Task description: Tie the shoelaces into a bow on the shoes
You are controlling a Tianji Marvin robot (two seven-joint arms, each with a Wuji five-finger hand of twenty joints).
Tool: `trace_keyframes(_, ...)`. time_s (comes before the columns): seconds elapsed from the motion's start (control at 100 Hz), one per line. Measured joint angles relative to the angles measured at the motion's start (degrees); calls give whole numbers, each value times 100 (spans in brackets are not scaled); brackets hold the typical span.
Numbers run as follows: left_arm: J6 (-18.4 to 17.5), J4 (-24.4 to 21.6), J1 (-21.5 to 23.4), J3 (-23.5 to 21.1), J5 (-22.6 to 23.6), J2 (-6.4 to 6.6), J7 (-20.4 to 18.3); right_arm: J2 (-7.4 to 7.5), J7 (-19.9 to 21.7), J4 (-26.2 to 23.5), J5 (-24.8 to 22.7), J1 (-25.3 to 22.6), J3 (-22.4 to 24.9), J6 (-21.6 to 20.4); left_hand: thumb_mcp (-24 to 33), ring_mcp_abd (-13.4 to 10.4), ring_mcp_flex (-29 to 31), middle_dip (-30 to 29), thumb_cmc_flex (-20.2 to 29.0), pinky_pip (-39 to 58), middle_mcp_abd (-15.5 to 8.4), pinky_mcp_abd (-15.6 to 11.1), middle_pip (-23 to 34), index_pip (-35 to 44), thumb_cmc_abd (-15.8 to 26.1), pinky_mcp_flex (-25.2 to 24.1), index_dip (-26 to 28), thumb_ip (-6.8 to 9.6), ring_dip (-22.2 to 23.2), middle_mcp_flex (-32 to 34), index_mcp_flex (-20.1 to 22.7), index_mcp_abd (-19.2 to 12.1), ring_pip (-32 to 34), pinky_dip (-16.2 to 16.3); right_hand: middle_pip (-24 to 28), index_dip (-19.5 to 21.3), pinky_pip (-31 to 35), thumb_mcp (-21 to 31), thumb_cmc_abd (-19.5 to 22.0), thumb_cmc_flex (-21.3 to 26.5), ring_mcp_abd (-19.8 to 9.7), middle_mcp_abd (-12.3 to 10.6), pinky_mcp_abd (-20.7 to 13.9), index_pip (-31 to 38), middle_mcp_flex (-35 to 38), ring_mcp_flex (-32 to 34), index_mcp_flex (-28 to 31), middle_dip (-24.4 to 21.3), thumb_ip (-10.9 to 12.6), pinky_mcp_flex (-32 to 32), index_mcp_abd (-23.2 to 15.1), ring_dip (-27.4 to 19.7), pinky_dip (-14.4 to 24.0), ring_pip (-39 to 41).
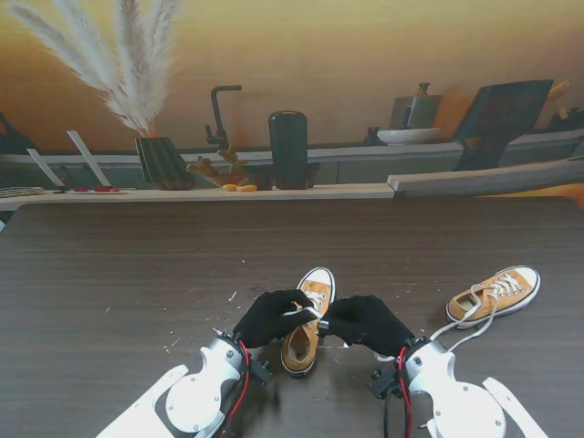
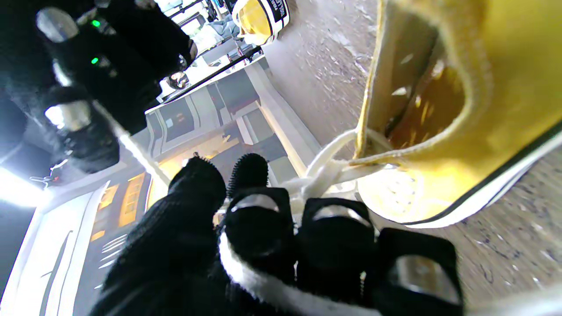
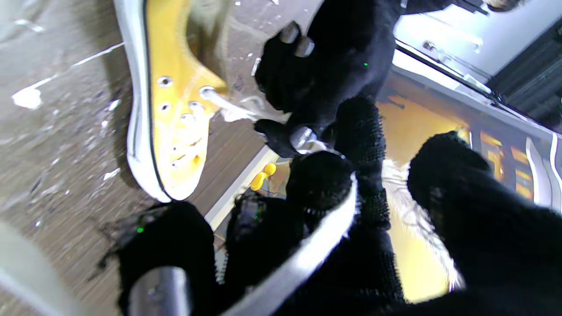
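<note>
Gripping white laces [image 1: 313,313] over the shoe [image 1: 306,324], left hand [image 1: 269,316] and right hand [image 1: 367,321] meet.

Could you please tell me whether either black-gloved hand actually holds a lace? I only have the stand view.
Observer: Yes. The left wrist view shows the white flat lace running from the tan canvas shoe into the left hand's closed fingers.
Operator: And the right hand?
Observer: The right wrist view shows a second white strand crossing the right hand's curled fingers.
Operator: Is a bow formed?
Observer: No loops are visible. The strands bunch by the top eyelets, but I cannot tell if they are knotted.
</note>
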Motion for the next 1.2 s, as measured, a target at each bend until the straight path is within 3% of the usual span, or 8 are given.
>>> trace_keyframes(0.22, 30, -47, 43, -34, 12, -3, 21, 78, -47, 33, -892, 36, 7, 17, -1, 6, 0, 0, 59, 0, 0, 6, 0, 0, 44, 0, 5, -2, 0, 0, 0, 0, 0, 0, -74, 15, 0, -64, 70, -199, 0, 0, -110, -284, 0, 0, 4, 66, 0, 1, -213, 0, -313, 0)
trace_keyframes(0.35, 45, -82, 81, -70, 15, -6, 39, 91, -306, 39, -1754, 61, -62, 199, -1, 16, 0, 0, 59, 0, 2, 10, 0, 0, 44, 0, 5, -2, 0, 0, 0, 0, 0, 0, -78, 15, 0, -64, 128, -201, -1, 0, -130, -419, 0, 0, -2, 71, 0, 1, -244, 0, -414, -8)
trace_keyframes(0.45, 54, -108, 107, -91, 21, -5, 38, 93, -497, 48, -2025, 68, -111, 303, -1, 18, 0, 1, 61, 0, 2, 14, 0, -1, 44, 0, 5, -2, 0, 0, 0, 0, -1, 0, -85, -51, 0, -101, 143, -271, -1, 0, -226, -561, 0, 0, -18, 75, 0, 1, -247, 0, -479, -16)
trace_keyframes(0.56, 64, -145, 139, -126, 34, 0, 12, 96, -564, 46, -2323, 84, -172, 468, -1, 20, 0, 2, 62, 0, 4, 16, 0, -2, 48, 0, 5, -2, 0, 0, 0, 0, -1, 0, -87, -198, 0, -93, 143, -271, -18, -1, -263, -895, -64, -4, -269, 139, 65, 1, -195, 0, -563, -65)
trace_keyframes(0.61, 66, -166, 156, -148, 39, 3, 1, 100, -620, 46, -2481, 101, -226, 591, -61, 21, 0, 2, 62, 0, 5, 16, 0, -3, 52, 0, 5, -2, 0, 0, 0, 0, -1, 0, -87, -210, 0, -76, 143, -270, -33, -11, -272, -1064, -77, -5, -477, 143, 295, 1, -128, 0, -607, -74)
trace_keyframes(0.63, 66, -174, 162, -156, 41, 4, -5, 101, -637, 46, -2507, 109, -247, 630, -61, 21, 0, 2, 62, 0, 5, 17, 0, -4, 52, 0, 5, -2, 0, 0, 0, 0, -1, 0, -86, -210, 0, -72, 143, -270, -92, -52, -277, -1173, -123, -10, -558, 145, 396, 1, -102, 0, -610, -77)
trace_keyframes(0.87, 55, -243, 236, -229, 43, 38, -102, 84, -1014, 221, -2295, 296, -594, 947, -61, 22, 0, 4, 62, 0, 8, 18, 0, -25, 52, 0, 5, -2, 0, 0, 0, 0, -1, 0, 27, -275, 0, -33, 550, -330, -207, -140, -412, -1417, -235, -41, -1729, 287, 398, 1, 37, 0, -688, -126)
trace_keyframes(1.2, -27, -320, 371, -376, -96, 97, -328, -56, -1680, 878, -2338, 755, -1039, 1097, -117, 25, 0, 6, 62, 0, 8, 20, 0, -89, 55, 0, 5, -2, 0, 0, -19, 0, -2, 0, 224, -276, 0, -23, 388, 32, -351, -274, -465, -949, -295, -60, -2220, 415, 400, 1, -970, 1, -702, -127)
